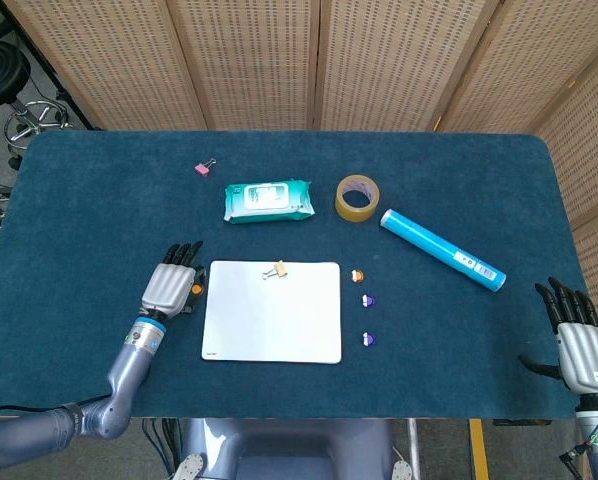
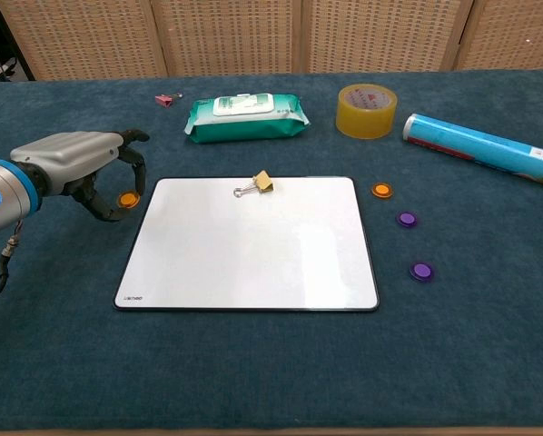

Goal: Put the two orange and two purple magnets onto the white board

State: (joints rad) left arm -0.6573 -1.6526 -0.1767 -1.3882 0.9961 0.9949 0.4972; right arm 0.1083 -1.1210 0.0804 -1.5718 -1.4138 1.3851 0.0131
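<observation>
The white board point(image 1: 272, 320) point(image 2: 249, 254) lies flat on the blue table, with a small binder clip point(image 2: 256, 184) on its far edge. Just left of the board, my left hand point(image 1: 169, 288) point(image 2: 76, 162) pinches one orange magnet point(image 2: 127, 198) point(image 1: 195, 290) between thumb and fingers. The other orange magnet point(image 1: 357, 275) point(image 2: 381, 190) lies right of the board. Two purple magnets point(image 2: 406, 219) point(image 2: 421, 271) sit in a row nearer to me. My right hand point(image 1: 584, 345) hovers above the table's near right corner, fingers spread and empty, showing only in the head view.
Behind the board lie a green wipes pack point(image 1: 267, 200), a roll of tape point(image 1: 355, 197) and a blue tube point(image 1: 442, 249). A pink clip point(image 1: 205, 168) sits far left at the back.
</observation>
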